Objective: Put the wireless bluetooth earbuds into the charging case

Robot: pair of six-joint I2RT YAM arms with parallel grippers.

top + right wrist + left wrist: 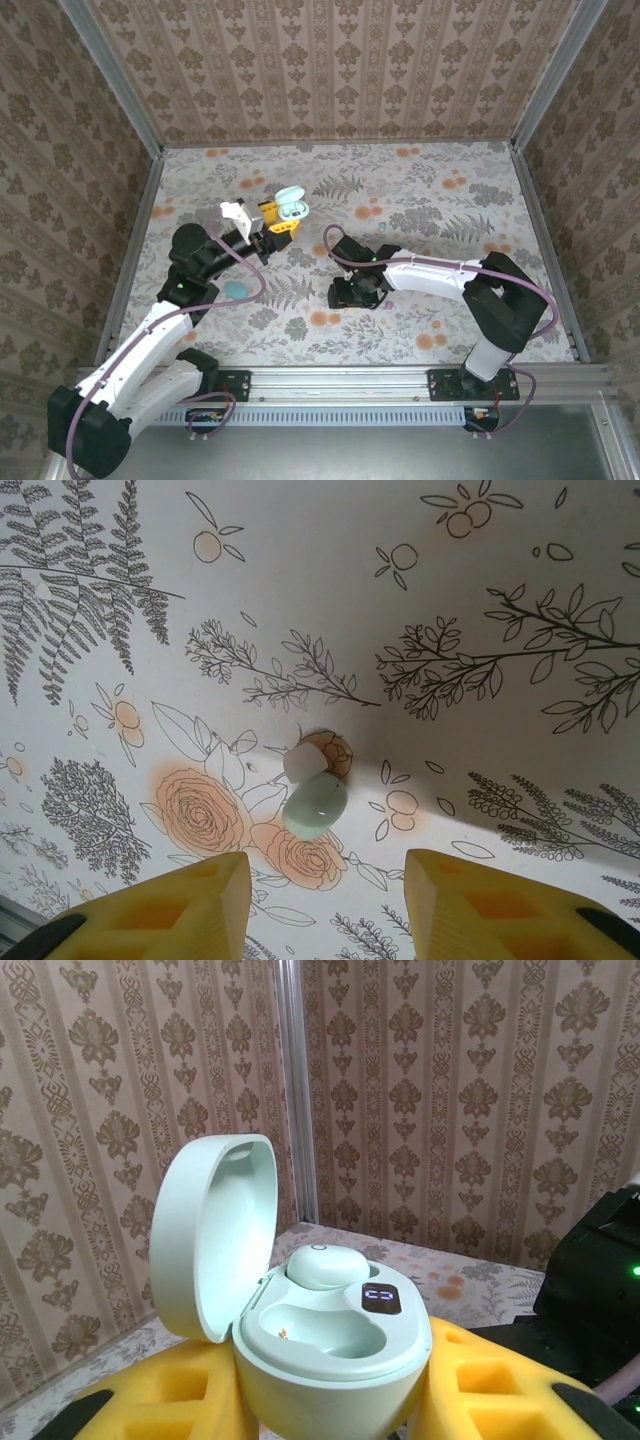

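Tabletop (pixel 450 210): floral; carries the loose bud near its centre.
Left claw (pixel 272 222): pinching the case, just left of centre.
Right claw (pixel 328 905): spread, low over the loose bud, gripping nothing.
Case (pixel 335 1360): lid open; best held level and steady.
Empty slot (pixel 320 1332): beside the seated bud; the target.
Seated bud (pixel 325 1265): fills the other slot.
Loose bud (pixel 318 802): lies ahead of the fingers; centre over it, drop straight, close gently on its rounded body.

The bottom edge cuts off the lower body of the charging case (pixel 330 1360), so you can't see its underside. The yellow fingers (pixel 160 1405) on either side of the case are cropped too. From above, the teal object (pixel 238 290) near-left of the case is too small to identify.
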